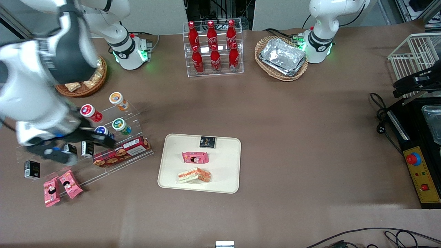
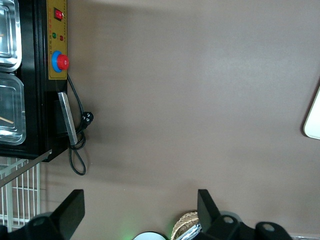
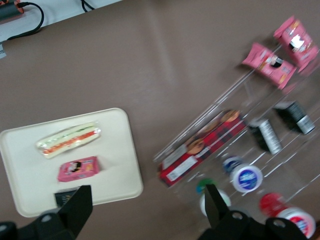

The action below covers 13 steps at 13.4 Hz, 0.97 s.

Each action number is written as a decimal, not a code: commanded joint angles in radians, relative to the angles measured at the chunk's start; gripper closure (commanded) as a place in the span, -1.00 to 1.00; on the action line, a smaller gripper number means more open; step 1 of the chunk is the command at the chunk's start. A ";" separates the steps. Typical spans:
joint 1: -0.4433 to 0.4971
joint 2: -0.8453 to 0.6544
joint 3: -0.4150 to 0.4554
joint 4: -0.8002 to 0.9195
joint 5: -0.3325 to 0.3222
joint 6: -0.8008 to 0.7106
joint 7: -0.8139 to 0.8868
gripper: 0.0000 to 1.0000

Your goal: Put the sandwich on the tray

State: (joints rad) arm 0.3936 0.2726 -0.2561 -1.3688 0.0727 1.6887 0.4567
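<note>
The sandwich (image 1: pixel 193 175), a clear-wrapped wedge with an orange-red filling edge, lies on the cream tray (image 1: pixel 227 162), on the part of it nearest the front camera. The right wrist view shows the same sandwich (image 3: pixel 67 139) on the tray (image 3: pixel 20 150). My gripper (image 1: pixel 101 137) hangs over the clear acrylic snack stand, well off the tray toward the working arm's end of the table. In the wrist view the gripper (image 3: pixel 145 210) is open, its fingers wide apart with nothing between them.
A pink snack packet (image 1: pixel 195 157) and a small black box (image 1: pixel 207 142) also lie on the tray. The stand holds a red biscuit box (image 1: pixel 121 151) and several cans. Farther back are a cola rack (image 1: pixel 213 48) and a basket of foil trays (image 1: pixel 281 58).
</note>
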 commanded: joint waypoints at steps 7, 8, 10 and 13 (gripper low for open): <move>-0.361 -0.145 0.116 -0.120 -0.066 -0.005 -0.343 -1.00; -0.372 -0.160 0.118 -0.146 -0.065 0.017 -0.361 -1.00; -0.416 -0.205 0.148 -0.229 -0.067 0.046 -0.366 -1.00; -0.456 -0.219 0.187 -0.243 -0.068 0.049 -0.372 -1.00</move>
